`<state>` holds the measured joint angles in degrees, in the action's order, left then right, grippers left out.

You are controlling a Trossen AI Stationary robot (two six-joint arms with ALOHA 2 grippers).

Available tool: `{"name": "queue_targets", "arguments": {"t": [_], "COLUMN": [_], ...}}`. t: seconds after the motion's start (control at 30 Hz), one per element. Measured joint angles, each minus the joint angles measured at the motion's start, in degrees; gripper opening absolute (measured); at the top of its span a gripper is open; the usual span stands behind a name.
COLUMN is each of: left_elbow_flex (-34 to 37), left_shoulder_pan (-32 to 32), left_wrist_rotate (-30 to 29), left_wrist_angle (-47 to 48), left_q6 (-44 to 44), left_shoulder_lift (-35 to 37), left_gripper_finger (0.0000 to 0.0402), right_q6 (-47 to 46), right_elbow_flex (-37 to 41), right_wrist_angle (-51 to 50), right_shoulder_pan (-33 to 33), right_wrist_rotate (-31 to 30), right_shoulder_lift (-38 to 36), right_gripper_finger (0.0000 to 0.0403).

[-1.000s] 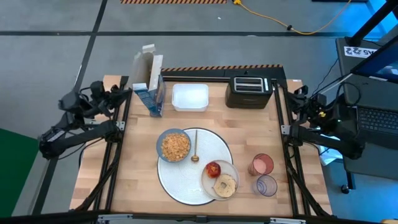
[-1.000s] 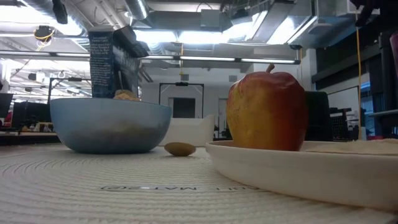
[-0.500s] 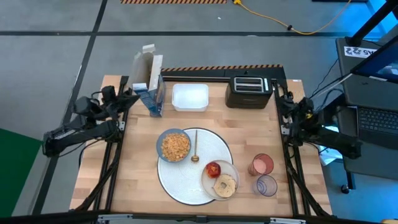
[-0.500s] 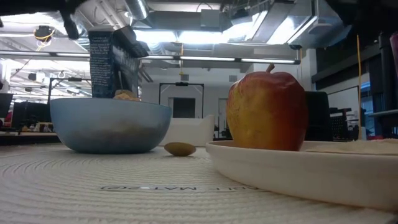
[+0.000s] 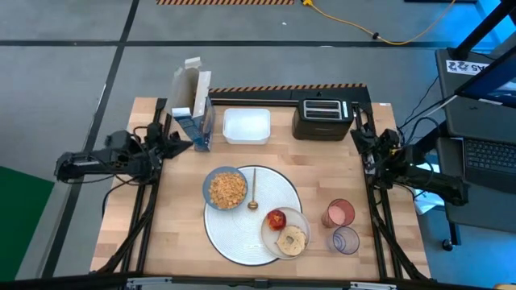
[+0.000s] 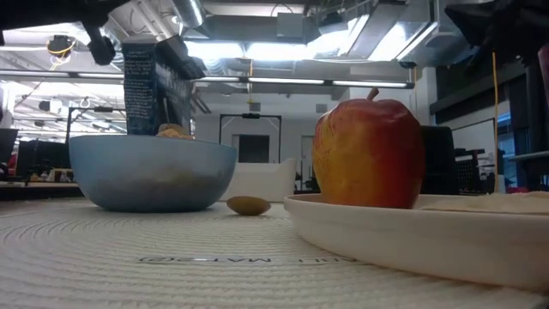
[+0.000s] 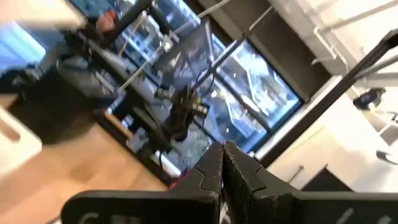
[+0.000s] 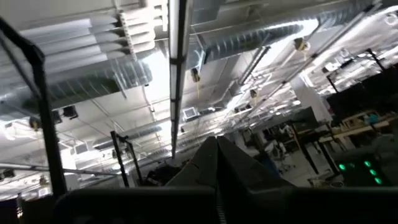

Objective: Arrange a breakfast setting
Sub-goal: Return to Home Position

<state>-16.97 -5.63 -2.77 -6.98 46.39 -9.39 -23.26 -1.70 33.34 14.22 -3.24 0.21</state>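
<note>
A round white mat [image 5: 242, 234] lies on the wooden table. On it stand a blue bowl of tan cereal [image 5: 225, 188], a thin spoon [image 5: 253, 192] and a cream plate [image 5: 300, 222] with a red apple [image 5: 276, 218] and a bagel [image 5: 290, 239]. The bowl [image 6: 150, 172] and the apple [image 6: 369, 153] also show in the low view. A pink tumbler [image 5: 339, 213] and a purple tumbler [image 5: 345, 240] stand right of the mat. My left gripper [image 5: 184, 145] is shut and empty at the table's left edge; its shut fingers show in the left wrist view [image 7: 222, 163]. My right gripper [image 5: 357, 137] is shut and empty at the right edge; it also shows in the right wrist view [image 8: 216, 155].
An open blue cereal box [image 5: 195, 117], a white square tub [image 5: 246, 126] and a black toaster [image 5: 320, 118] stand along the far edge. Bare wood lies left of the mat and in front of the toaster.
Both arms have swung in from outside the table toward its side edges and lowered; the left gripper now points toward the cereal box, the right gripper toward the toaster. The things on the table have stayed in place.
</note>
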Motion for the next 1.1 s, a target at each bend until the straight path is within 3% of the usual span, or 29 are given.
{"name": "queue_targets", "arguments": {"t": [0.23, 0.4, 0.5, 0.73, 1.0, 1.1], "left_elbow_flex": [2.49, 2.86, 2.79, 4.62, 16.52, 16.54], "left_shoulder_pan": [5.59, 6.01, 5.99, 6.0, 5.99, 5.99], "left_wrist_rotate": [-7.15, -9.68, -10.71, -9.51, -6.11, -7.93], "left_wrist_angle": [6.36, 17.81, 20.52, 19.62, 1.43, 2.79], "left_q6": [-1.83, -2.46, -4.99, -6.06, -3.38, -4.88], "left_shoulder_lift": [3.52, 9.38, 9.17, 9.18, 9.22, 8.59], "left_gripper_finger": [0.0, 0.0, 0.0, 0.0, 0.0, 0.0], "right_q6": [2.54, 2.76, 2.49, 2.51, 2.35, 3.22], "right_elbow_flex": [0.12, 0.12, 0.12, 1.28, 1.3, 1.3], "right_wrist_angle": [-1.99, -2.54, -6.22, -5.03, -9.36, -11.65], "right_shoulder_pan": [0.07, 0.07, 0.07, 0.04, 0.04, 0.04], "right_wrist_rotate": [2.34, 3.34, 4.31, 0.74, -0.07, 2.73], "right_shoulder_lift": [-0.02, -0.02, -0.02, -0.02, -0.02, 0.0], "right_gripper_finger": [0.0002, 0.0002, 0.0002, 0.0002, 0.0003, 0.0003]}}
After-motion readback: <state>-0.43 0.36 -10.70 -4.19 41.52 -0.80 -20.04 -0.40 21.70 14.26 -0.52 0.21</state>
